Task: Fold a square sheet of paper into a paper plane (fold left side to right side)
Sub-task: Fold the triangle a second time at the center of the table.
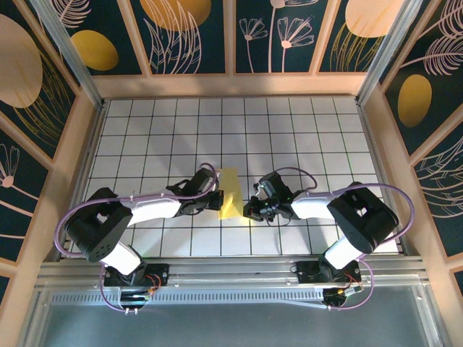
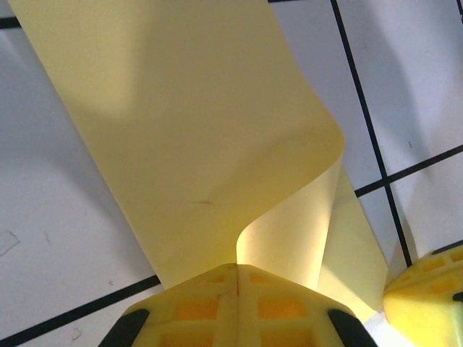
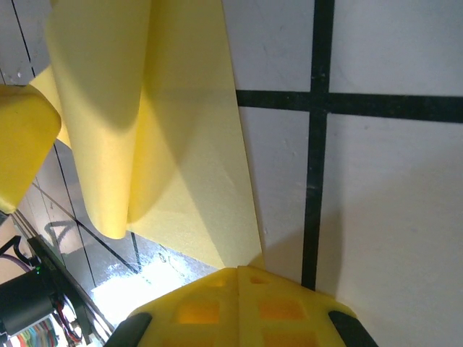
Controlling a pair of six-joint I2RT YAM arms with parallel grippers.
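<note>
The square sheet of paper (image 1: 230, 191) is pale yellow and lies in the middle of the grid table, partly folded over itself. My left gripper (image 1: 217, 200) is shut on the sheet's lifted edge. In the left wrist view the sheet (image 2: 181, 137) curls up from the table into my left gripper (image 2: 237, 269). My right gripper (image 1: 250, 210) is shut, and in its wrist view my right gripper (image 3: 242, 271) has its tips down on the near corner of the flat layer of the sheet (image 3: 195, 181). The raised flap (image 3: 101, 108) bends over to the left there.
The white grid table (image 1: 289, 130) stretches away behind the paper, ringed by wooden rails and dark patterned walls (image 1: 195, 36). A metal rail (image 1: 231, 271) runs along the near edge by the arm bases. Purple cables (image 1: 72, 217) loop from both arms.
</note>
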